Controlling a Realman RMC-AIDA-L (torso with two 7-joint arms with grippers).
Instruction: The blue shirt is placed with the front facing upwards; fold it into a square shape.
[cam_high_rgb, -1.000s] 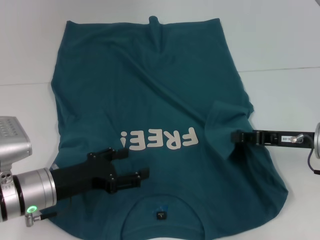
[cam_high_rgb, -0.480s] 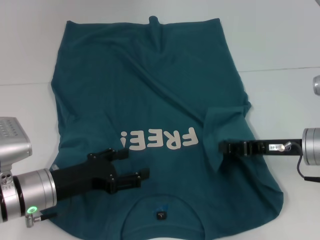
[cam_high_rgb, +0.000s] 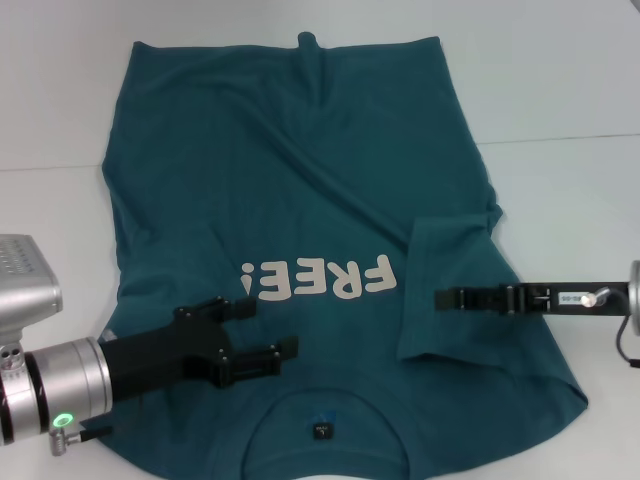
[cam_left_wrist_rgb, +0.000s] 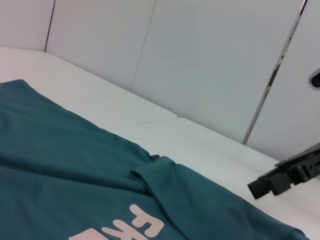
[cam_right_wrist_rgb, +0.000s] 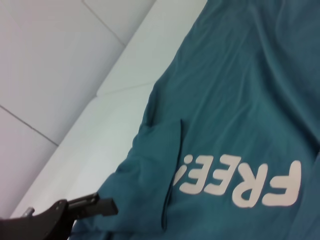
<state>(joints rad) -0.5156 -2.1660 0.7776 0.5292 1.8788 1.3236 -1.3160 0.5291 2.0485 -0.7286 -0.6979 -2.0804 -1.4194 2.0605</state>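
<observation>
The blue shirt lies spread face up on the white counter, its collar at the near edge and its hem at the far side, so the cream "FREE!" lettering reads upside down in the head view. A small dark neck label sits inside the collar. The sleeve on the robot's right is folded inward over the body of the shirt, its edge lying just beside the end of the lettering, and a long diagonal crease runs from the far hem down toward that fold. The left gripper hovers low over the shirt near the collar, just nearer than the lettering, with its two black jaws spread apart and nothing between them. The right gripper reaches in from the right side, its slim black jaws lying over the folded sleeve; they are slightly apart and opening, though whether any cloth is pinched between them cannot be told. In the left wrist view the right gripper shows as a dark tip above the far edge of the shirt. In the right wrist view the left gripper appears beside the shirt, whose lettering is plainly seen.
</observation>
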